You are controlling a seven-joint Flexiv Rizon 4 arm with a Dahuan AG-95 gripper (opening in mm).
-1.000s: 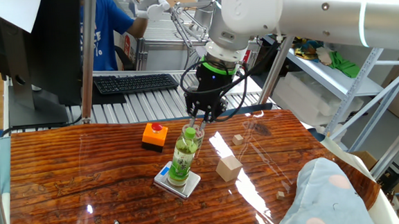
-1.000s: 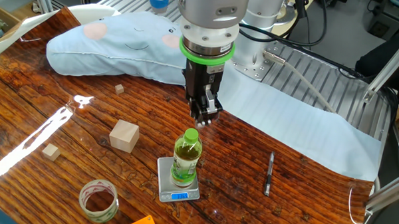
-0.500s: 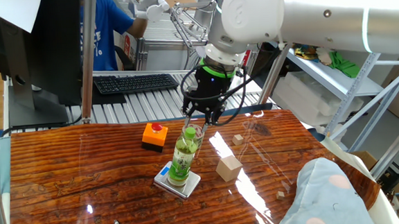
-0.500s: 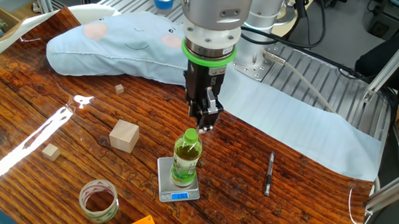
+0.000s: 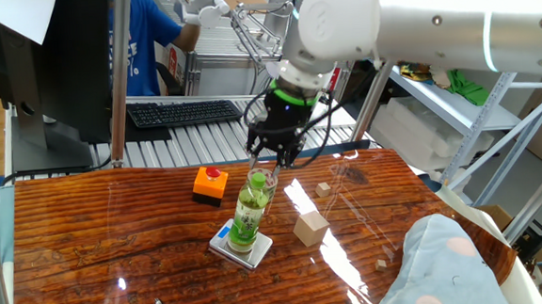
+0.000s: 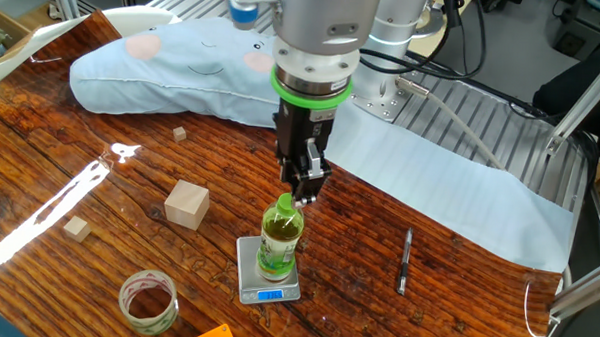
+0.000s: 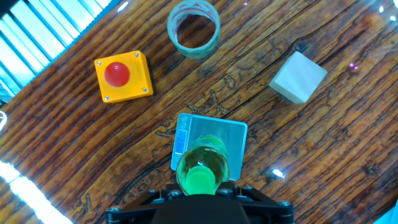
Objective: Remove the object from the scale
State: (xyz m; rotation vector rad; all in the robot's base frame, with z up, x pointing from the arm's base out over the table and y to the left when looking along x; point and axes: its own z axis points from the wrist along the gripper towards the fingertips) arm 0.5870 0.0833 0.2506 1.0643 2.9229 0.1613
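The slim bottle of green drink (image 5: pixel 247 213) stands upright on the small square scale (image 5: pixel 257 255), whose blue display faces the near edge in the other fixed view (image 6: pixel 272 295). My gripper (image 5: pixel 270 167) hangs straight above the bottle, fingertips about level with the light-green cap (image 6: pixel 288 203) and slightly behind it. The jaws look open and hold nothing. In the hand view the cap (image 7: pixel 198 179) sits right in front of the gripper body (image 7: pixel 199 202), with the scale (image 7: pixel 231 134) beneath the bottle. The fingertips themselves are hidden there.
An orange box with a red button (image 7: pixel 122 76) and a roll of clear tape lie beyond the scale. A tan wooden cube (image 6: pixel 187 205) sits to one side, with small cubes (image 6: pixel 76 229) nearby. A pale blue pillow (image 6: pixel 173 69) and a pen (image 6: pixel 405 260) lie on the table.
My gripper has come down and slightly sideways, its jaws opening. The bottle and scale have not moved.
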